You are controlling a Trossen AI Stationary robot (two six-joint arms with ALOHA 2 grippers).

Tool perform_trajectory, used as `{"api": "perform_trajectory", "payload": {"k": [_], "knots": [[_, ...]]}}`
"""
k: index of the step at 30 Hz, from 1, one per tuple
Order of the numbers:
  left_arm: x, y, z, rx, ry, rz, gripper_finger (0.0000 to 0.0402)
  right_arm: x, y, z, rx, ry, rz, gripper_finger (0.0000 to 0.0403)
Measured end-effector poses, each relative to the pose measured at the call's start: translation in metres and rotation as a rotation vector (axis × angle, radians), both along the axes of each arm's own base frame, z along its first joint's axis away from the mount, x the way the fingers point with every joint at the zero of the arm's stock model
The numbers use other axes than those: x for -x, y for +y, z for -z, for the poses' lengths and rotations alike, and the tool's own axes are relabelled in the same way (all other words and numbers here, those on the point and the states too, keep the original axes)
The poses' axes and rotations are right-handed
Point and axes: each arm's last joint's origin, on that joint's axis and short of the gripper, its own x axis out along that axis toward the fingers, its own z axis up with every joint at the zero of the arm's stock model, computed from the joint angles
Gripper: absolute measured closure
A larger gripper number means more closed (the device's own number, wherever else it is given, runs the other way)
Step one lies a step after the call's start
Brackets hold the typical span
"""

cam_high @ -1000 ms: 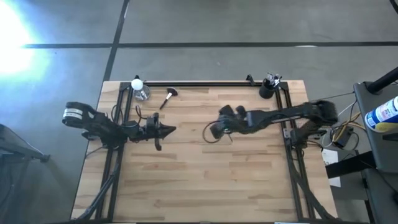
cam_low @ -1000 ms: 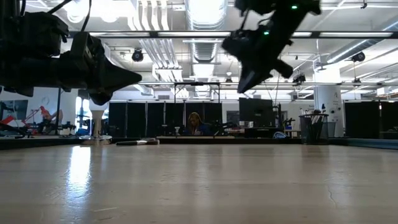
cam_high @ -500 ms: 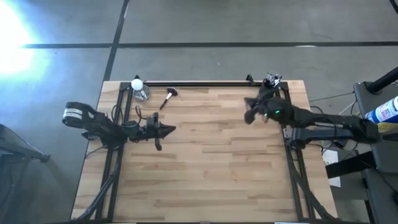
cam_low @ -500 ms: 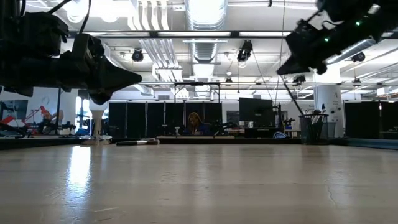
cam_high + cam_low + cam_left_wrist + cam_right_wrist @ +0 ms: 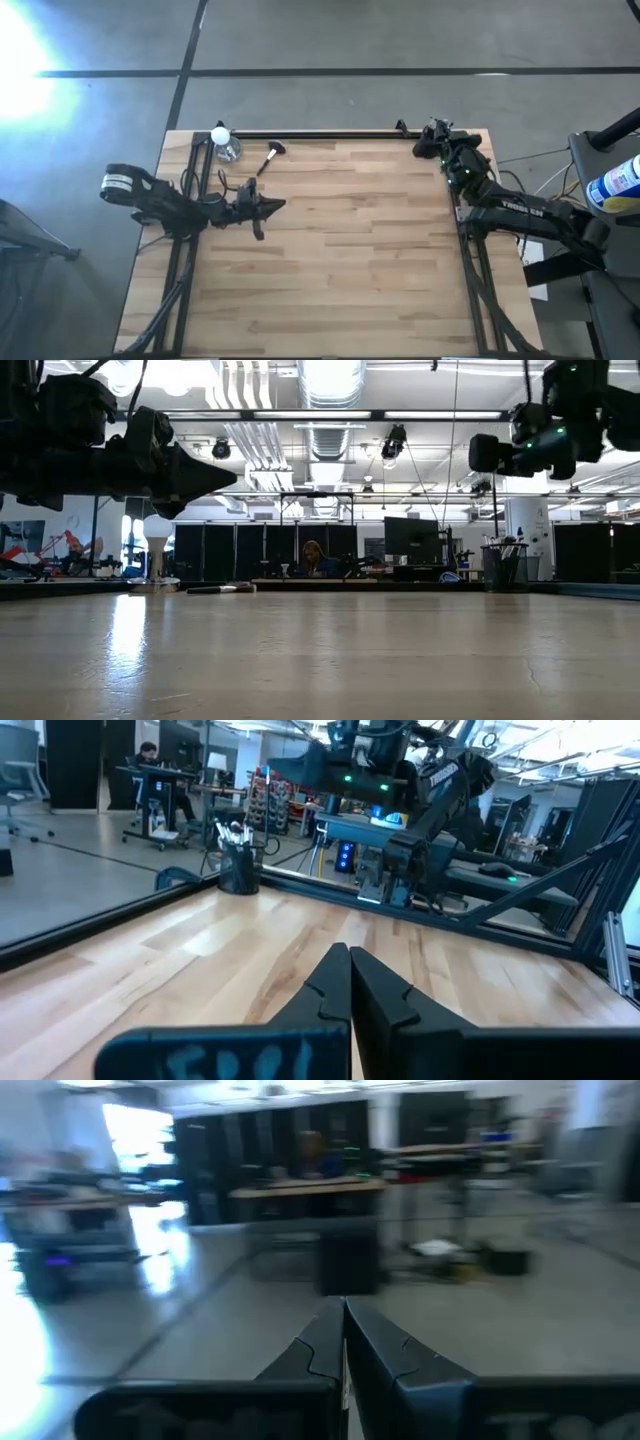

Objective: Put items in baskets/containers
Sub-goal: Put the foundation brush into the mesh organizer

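The black cup stands at the table's far right corner with several thin brushes upright in it; it also shows in the low view and the left wrist view. The brown-handled fluffy brush lies flat on the table near the far left corner. My right gripper hovers above the cup, level, pointing toward the far edge, its fingers shut; nothing shows between them. My left gripper waits shut above the table's left half, pointing right.
A silver stand with a white ball sits at the far left corner beside the fluffy brush. A black rail runs along the far edge. Bare wooden tabletop fills the middle and near half.
My right gripper has swept from above the table's middle toward the far right corner and now hangs over the cup. On the way it has turned from pointing left and down to pointing level toward the far edge.
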Motion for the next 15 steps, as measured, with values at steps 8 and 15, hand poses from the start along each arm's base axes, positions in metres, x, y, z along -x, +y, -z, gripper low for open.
{"api": "perform_trajectory", "payload": {"k": [8,15], "knots": [[-0.002,0.0,0.0,-0.011,0.013,-0.001,0.0402,-0.022,-0.025,-0.013,-0.003,0.103,0.263,0.0395],[-0.002,0.0,0.0,-0.009,0.016,-0.001,0.0402,-0.031,-0.063,-0.01,-0.023,0.144,0.384,0.0395]]}}
